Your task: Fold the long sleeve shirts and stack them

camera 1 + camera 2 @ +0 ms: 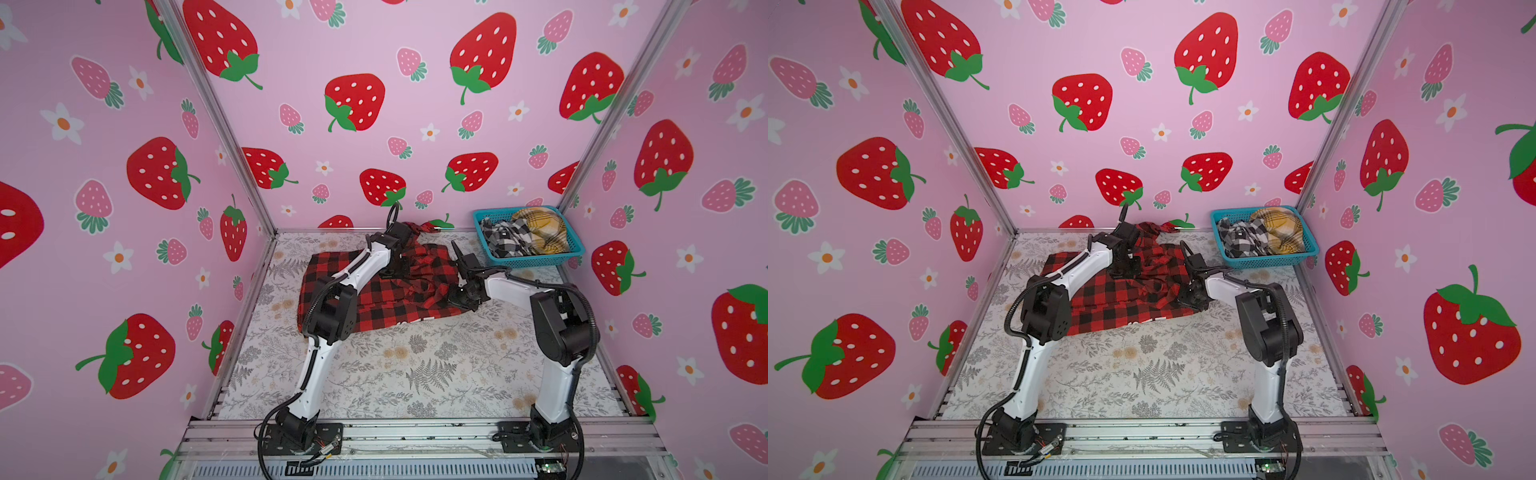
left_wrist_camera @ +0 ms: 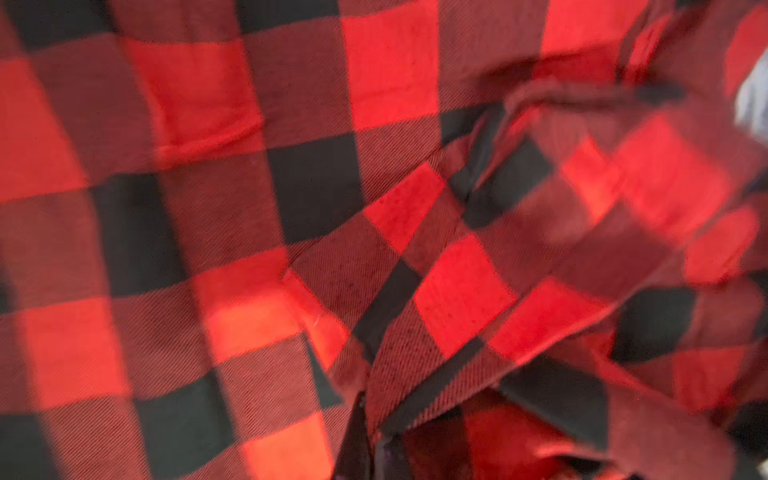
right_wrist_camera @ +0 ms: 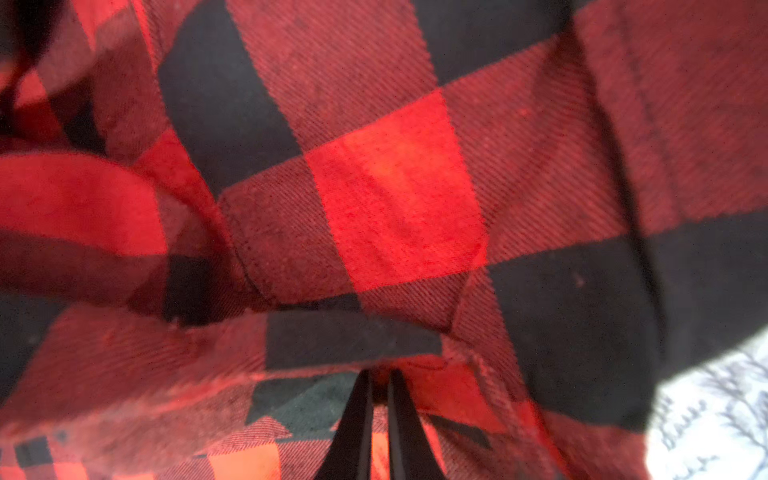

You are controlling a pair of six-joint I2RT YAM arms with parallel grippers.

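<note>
Right jaws are all but closed, pinching a fold of the red-and-black shirt (image 1: 374, 299). Left jaws are closed too, buried in its bunched cloth, so no clue what they've got. The shirt's rumpled across the bench's (image 1: 415, 365) far half: soft twill flannel, big square checks.

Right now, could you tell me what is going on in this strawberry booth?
A rumpled red-and-black shirt lies on the floral table, being folded. The left end effector is closed on its folds toward the back, and the right end effector pinches cloth at its right side. A black-and-white shirt and a mustard shirt wait in the turquoise basket; nothing is stacked yet.
</note>
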